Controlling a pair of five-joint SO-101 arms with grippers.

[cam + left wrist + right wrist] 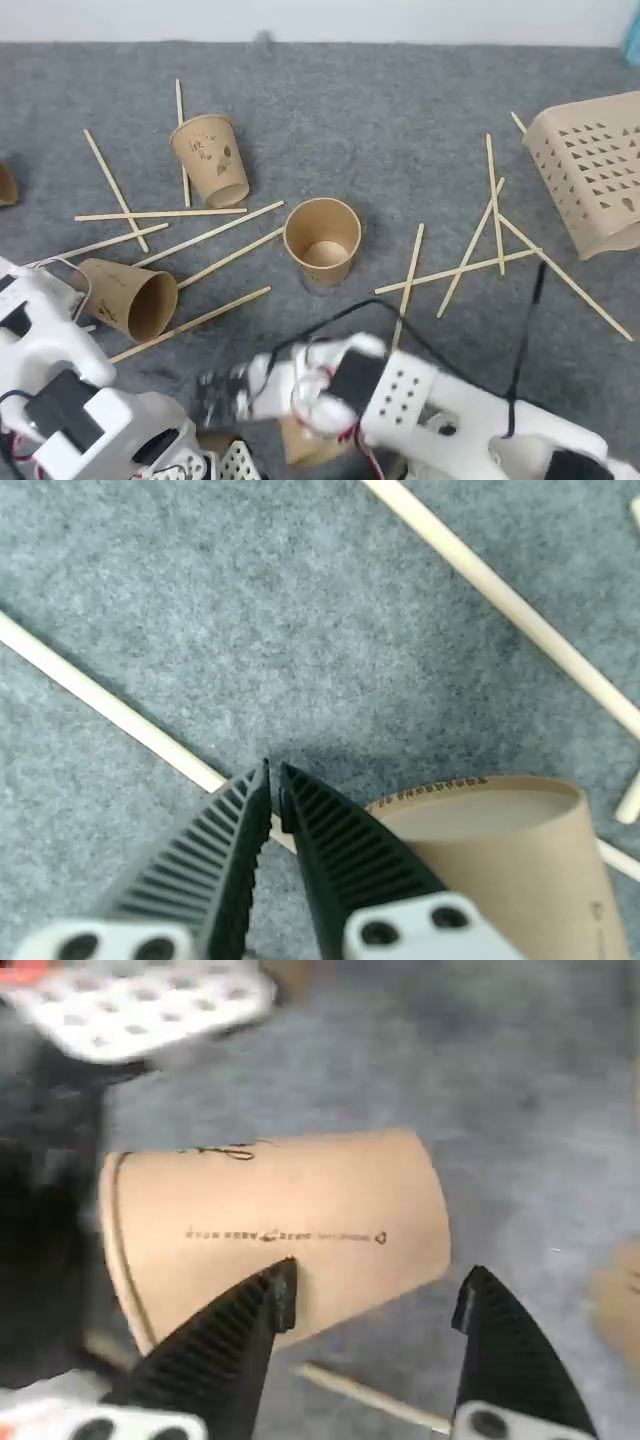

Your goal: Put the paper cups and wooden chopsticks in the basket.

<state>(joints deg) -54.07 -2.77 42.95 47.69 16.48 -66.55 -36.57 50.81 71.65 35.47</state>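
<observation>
Surface of grey napped fabric (400, 110) runs across the whole high view. On it, the white right arm (470, 415) stretches along the lower edge of the frame from the lower right corner toward the middle. The white left arm (60, 390) fills the lower left corner.

A beige perforated plastic basket (590, 170) sits at the right edge, in the upper half of the frame.

Six brown paper cups are on the surface, all well apart from the basket:
- The upright cup (322, 240) stands mouth up at the centre.
- The tilted cup (210, 160) is up and left of it.
- The side-lying cup (128, 298) rests at the left, just beside the left arm.
- The edge cup (5, 185) shows as a sliver at the far left edge.
- The half-hidden cup (298, 442) lies at the bottom edge under the right arm.
- Another cup shows partly at the bottom edge, between the two arms.

The right hand (378, 1290) is spread wide and grips nothing. It is just beside the wall of a brown paper cup on its side (270, 1225); whether a jaw touches the cup cannot be told.

The left hand (273, 772) has its jaws closed almost tip to tip, with nothing seen between them. Its tips are over a pale stick (110, 705), next to another toppled brown cup (510, 850).

Pale wooden chopsticks (160, 213) lie scattered around the left-hand cups. A crossed bunch of chopsticks (470, 250) lies right of centre, between the upright cup and the basket. A single chopstick (518, 122) meets the basket's upper left corner.
</observation>
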